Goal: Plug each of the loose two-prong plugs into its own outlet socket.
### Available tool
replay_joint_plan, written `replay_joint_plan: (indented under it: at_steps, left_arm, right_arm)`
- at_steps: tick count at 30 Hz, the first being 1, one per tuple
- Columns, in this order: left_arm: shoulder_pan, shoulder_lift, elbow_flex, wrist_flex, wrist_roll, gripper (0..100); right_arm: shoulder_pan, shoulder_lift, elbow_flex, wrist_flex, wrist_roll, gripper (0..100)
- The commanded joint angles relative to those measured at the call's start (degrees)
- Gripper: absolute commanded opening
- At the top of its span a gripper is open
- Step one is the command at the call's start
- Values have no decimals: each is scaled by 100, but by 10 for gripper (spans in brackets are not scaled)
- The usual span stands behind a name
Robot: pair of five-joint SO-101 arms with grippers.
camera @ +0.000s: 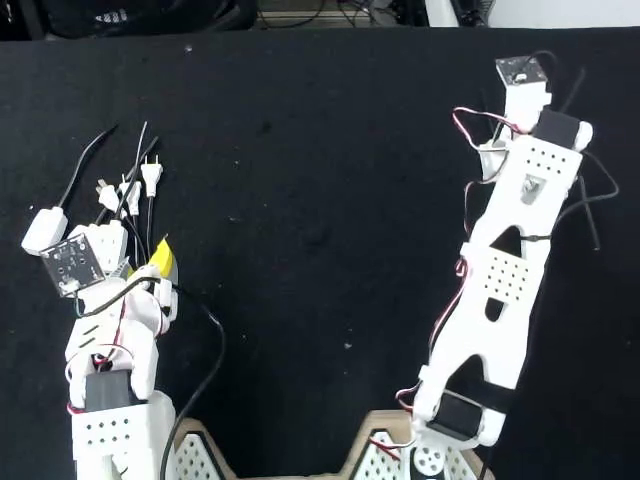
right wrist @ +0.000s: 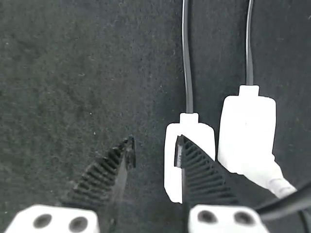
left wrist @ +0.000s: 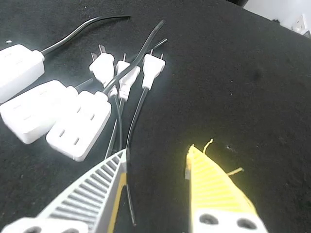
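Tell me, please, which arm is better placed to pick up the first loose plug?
Left. The left hand, open, hangs just short of the three plugs, beside the sockets. The right hand sits over two white corded blocks across the table.

Counter [camera: 320, 150] is showing flat black with faint pale specks. Plugs [left wrist: 153, 68], toward 9 o'clock on it, are reading white with pale metal prongs, trailing black cords [left wrist: 137, 114]. Outlet sockets [left wrist: 80, 124] are showing white, slots dark. Left claw [left wrist: 155, 155] is presenting one yellow ribbed finger [left wrist: 214, 184] and one white ribbed finger [left wrist: 92, 187] edged in yellow. Right claw [right wrist: 153, 145] is showing black ribbed fingers [right wrist: 201, 170] on white bases. Two corded blocks [right wrist: 248, 126] beside it are reading white, cords black. Arms [camera: 510, 260] are showing white, perforated with dot grids, wiring red, black and white.
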Motion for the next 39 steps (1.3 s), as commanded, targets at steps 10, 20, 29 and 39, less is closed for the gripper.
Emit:
replay_joint_plan:
  at_steps: [10,20,29,39]
  left_arm:
    - [92,-53,-286,-264,0,198]
    - [92,-53,-286,-255,0,198]
    - [92,-53,-286,-255,0,198]
    - [92,-53,-277,-237,0,198]
  right_arm:
    - [-607,-1974,1121,202,-695,127]
    - [-1723,-5121,5490,44,-1037,127]
    - [-2629,-7635,9763,-1987,-1354,127]
    - [-3666,-9974,13895,-4782,-1477,127]
